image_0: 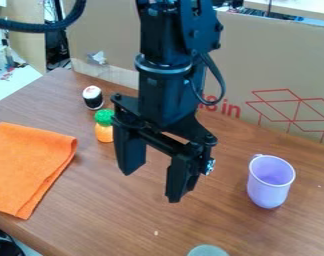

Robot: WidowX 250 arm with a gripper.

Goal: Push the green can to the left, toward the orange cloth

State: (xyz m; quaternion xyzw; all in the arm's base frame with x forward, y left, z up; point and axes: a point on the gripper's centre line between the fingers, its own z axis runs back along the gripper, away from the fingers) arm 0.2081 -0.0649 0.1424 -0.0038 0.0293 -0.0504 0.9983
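Above the table [111, 215], the gripper [150, 186] hangs with its fingers spread and nothing between them. Nearest in view is the pineapple [104, 132], between the cloth [28, 165] and one finger; the roll [92, 98] stands beyond it. Possible faults: a low sideways sweep could topple the pineapple or the cup [269, 191], whose rounded, narrow base looks easily tipped; a finger lowered at the cloth's edge might snag it. Containers: the cup stands upright, mouth up, before the cardboard [265, 55], with no contents discernible inside.
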